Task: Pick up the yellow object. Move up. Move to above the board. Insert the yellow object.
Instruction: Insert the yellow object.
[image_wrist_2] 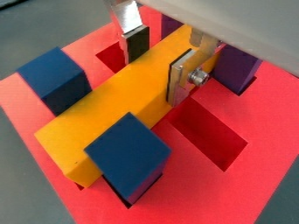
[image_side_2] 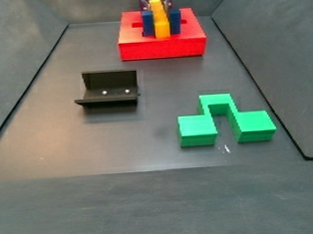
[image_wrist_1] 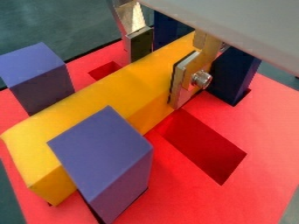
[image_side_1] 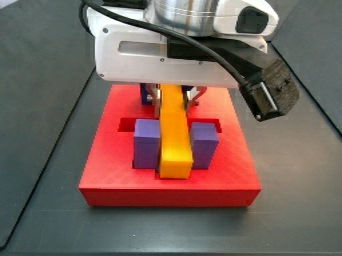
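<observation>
The yellow object (image_wrist_1: 87, 118) (image_wrist_2: 111, 114) lies flat across the red board (image_wrist_1: 193, 188) (image_wrist_2: 233, 166), between the blue-purple posts (image_wrist_1: 103, 162) (image_wrist_2: 128, 153). In both side views the bar (image_side_1: 175, 145) (image_side_2: 158, 21) runs along the middle of the board (image_side_1: 167, 185) (image_side_2: 162, 47). My gripper (image_wrist_1: 162, 79) (image_wrist_2: 156, 79) straddles the bar's middle from above. One pad presses the near side and the other pad sits at the far edge, so it looks shut on the bar. Whether the bar sits fully down in its slot is hidden.
Open recessed slots (image_wrist_1: 205, 144) (image_wrist_2: 216, 136) show in the board beside the bar. On the dark floor in a side view stand the fixture (image_side_2: 107, 89) and a green block (image_side_2: 224, 120), both well away from the board. Dark walls ring the floor.
</observation>
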Motion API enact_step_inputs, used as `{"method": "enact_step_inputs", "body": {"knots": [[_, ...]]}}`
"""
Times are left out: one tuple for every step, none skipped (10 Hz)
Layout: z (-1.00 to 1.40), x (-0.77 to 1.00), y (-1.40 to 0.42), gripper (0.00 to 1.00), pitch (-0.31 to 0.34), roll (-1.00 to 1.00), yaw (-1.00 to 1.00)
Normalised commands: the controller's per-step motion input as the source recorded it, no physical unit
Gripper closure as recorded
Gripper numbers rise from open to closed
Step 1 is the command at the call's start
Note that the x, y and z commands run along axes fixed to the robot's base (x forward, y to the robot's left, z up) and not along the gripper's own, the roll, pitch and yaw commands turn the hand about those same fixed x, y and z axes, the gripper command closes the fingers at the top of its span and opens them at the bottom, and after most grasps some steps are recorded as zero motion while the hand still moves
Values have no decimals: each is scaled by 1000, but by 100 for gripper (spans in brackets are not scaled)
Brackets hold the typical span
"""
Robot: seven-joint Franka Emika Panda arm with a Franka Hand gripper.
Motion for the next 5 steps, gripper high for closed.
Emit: {"method": "enact_step_inputs", "body": {"knots": [[-83, 0, -6, 100, 0, 11, -54], [-174, 0, 0, 100, 0, 13, 0], [-180, 0, 60, 100, 0, 0, 0], [-117, 0, 117, 100, 0, 0, 0], [0, 89, 266, 100, 64, 0, 0]]}}
